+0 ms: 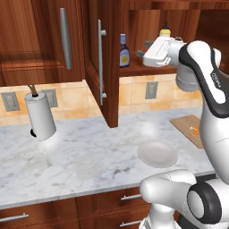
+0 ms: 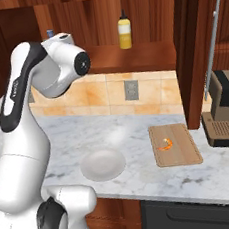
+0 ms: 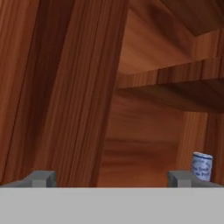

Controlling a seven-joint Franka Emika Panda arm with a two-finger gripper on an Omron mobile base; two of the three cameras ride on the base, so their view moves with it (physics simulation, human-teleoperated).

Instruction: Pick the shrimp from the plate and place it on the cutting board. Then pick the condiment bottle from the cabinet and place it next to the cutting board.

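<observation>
The shrimp [image 2: 165,144], small and orange, lies on the wooden cutting board [image 2: 184,154], also seen at the right counter edge [image 1: 185,121]. Left of the board sits the white plate [image 2: 103,163], bare. The cabinet [image 1: 134,67] stands with its door swung out. On its shelf stands the dark condiment bottle [image 1: 124,51]. My gripper [image 1: 145,50] is open and empty, raised to shelf height just right of the bottle and apart from it. In the hand view the gripper [image 3: 111,179] faces the cabinet's left side wall, and the bottle's blue-grey top [image 3: 202,165] shows beyond the right fingertip [image 3: 179,178].
A yellow squeeze bottle [image 2: 123,31] stands deeper on the same shelf. The open door's silver bar handle [image 1: 100,62] hangs left of the bottle. A paper towel roll [image 1: 40,117] is on the left counter. A coffee machine [image 2: 226,108] stands right of the board.
</observation>
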